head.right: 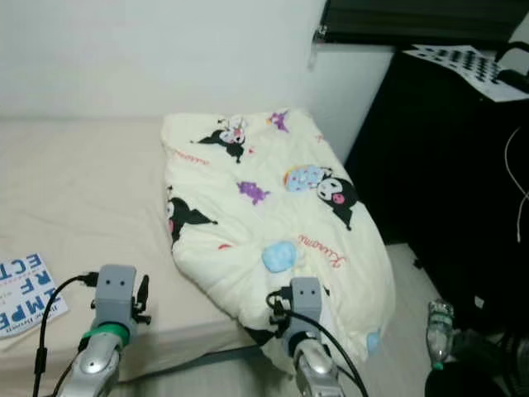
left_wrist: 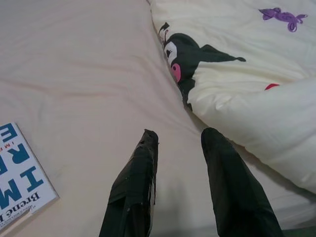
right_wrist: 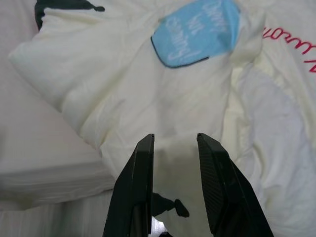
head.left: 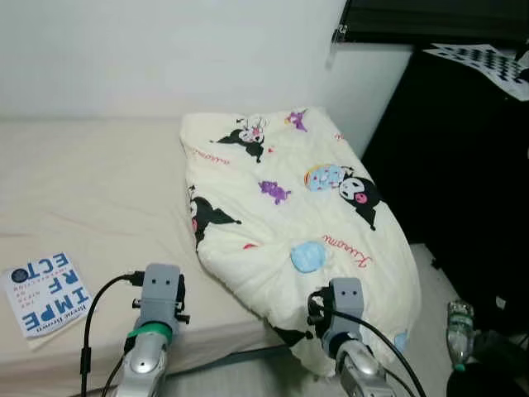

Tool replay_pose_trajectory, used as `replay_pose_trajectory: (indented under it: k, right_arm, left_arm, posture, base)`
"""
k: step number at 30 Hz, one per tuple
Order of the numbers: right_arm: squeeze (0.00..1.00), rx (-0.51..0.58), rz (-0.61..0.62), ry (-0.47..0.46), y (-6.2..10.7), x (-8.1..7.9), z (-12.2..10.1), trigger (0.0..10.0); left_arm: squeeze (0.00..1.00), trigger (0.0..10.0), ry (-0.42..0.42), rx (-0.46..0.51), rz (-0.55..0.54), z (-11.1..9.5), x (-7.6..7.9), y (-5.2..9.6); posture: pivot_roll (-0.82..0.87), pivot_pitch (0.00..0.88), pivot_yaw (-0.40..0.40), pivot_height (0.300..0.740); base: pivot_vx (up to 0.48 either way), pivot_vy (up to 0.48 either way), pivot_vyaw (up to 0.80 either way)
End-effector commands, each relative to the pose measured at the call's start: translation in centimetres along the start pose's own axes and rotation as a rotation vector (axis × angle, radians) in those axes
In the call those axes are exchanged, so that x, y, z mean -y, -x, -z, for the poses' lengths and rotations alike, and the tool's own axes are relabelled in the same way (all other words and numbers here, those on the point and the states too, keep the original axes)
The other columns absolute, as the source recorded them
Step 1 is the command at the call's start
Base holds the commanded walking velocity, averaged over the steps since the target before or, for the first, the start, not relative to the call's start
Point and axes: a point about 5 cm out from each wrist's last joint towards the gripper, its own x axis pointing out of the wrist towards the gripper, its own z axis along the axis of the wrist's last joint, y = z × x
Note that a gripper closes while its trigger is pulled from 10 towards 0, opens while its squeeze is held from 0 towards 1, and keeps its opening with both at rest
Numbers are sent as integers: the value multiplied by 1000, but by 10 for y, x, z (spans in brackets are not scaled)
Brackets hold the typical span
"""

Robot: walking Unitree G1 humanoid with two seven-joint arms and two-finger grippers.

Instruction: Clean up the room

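A cream quilt [head.left: 289, 207] printed with cartoon figures lies folded on the right part of the bed [head.left: 91, 190], its lower corner hanging over the bed's front edge. My left gripper [left_wrist: 177, 136] is open above the bare beige sheet, just left of the quilt's edge [left_wrist: 237, 98]. My right gripper [right_wrist: 174, 139] is open too, hovering over the quilt's front fold near a blue patch [right_wrist: 197, 29]. Nothing sits between either pair of fingers. Both wrists [head.left: 159, 289] [head.left: 343, 302] show at the bottom of the head views.
A book with blue letters [head.left: 45, 294] lies on the bed's front left corner. Black furniture [head.left: 471, 165] stands to the right of the bed. A plastic bottle [head.left: 459, 331] lies on the floor at the lower right. A white wall runs behind the bed.
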Motion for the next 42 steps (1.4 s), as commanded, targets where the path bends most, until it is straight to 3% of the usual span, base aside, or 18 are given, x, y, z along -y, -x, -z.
replay_pose_trajectory:
  k: [1, 22, 36, 37, 38, 42]
  right_arm:
    - [0, -9, 14, -20, 3, 2, 4, 10000]
    - [0, 92, 30, -65, -2, 3, -13, 10000]
    - [0, 76, 170, -172, -15, 25, -32, 10000]
    - [0, 87, 181, -190, -16, 27, -37, 7608]
    - [0, 98, 194, -205, -18, 31, -42, 471]
    - [0, 127, 232, -236, -20, 42, -54, 0]
  left_arm:
    - [0, 10000, -9, -27, 2, 6, 0, 3]
    - [0, 10000, -9, 1, -22, 4, -6, 4]
    - [0, 10000, -46, 45, -66, 0, -26, 6]
    - [0, 10000, -48, 50, -72, 0, -28, 6]
    - [0, 10000, -50, 57, -81, -1, -32, 6]
    - [0, 10000, -54, 73, -103, -3, -39, 8]
  posture:
    - [19, 43, -8, 641]
    - [22, 50, -15, 606]
    - [36, 58, -12, 606]
    - [43, 59, -14, 606]
    - [47, 62, -15, 606]
    - [58, 66, -20, 606]
  base:
    - [0, 0, 0]
    - [0, 0, 0]
    - [0, 0, 0]
    - [0, 0, 0]
    - [0, 0, 0]
    - [0, 0, 0]
